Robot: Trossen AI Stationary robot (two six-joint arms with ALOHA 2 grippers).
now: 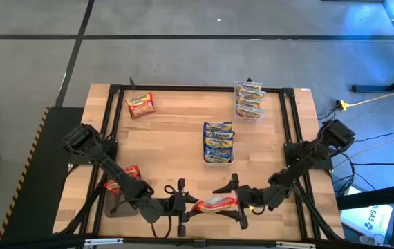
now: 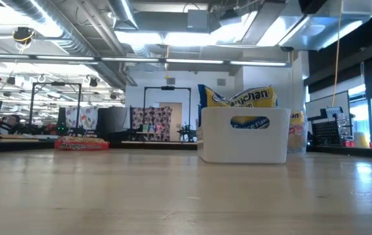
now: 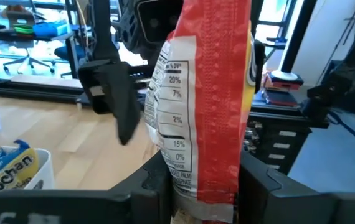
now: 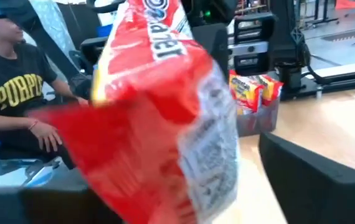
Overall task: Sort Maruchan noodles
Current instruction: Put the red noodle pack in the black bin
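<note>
Near the table's (image 1: 183, 124) front edge, one red-bordered noodle packet (image 1: 216, 203) hangs between the two grippers. The left gripper (image 1: 185, 202) is clenched on one end; the right gripper (image 1: 240, 203) sits at the other, wide open. One white tray (image 1: 218, 143) holds stacked packets, another stack (image 1: 249, 100) sits farther back, one loose packet (image 1: 140, 105) lies back-left

A red-bordered plastic noodle packet (image 3: 202, 99) stands upright, clamped in the left claw (image 3: 197, 186). The right claw's dark finger (image 3: 118, 102) sits beside it above the wooden table (image 3: 53, 127).
</note>
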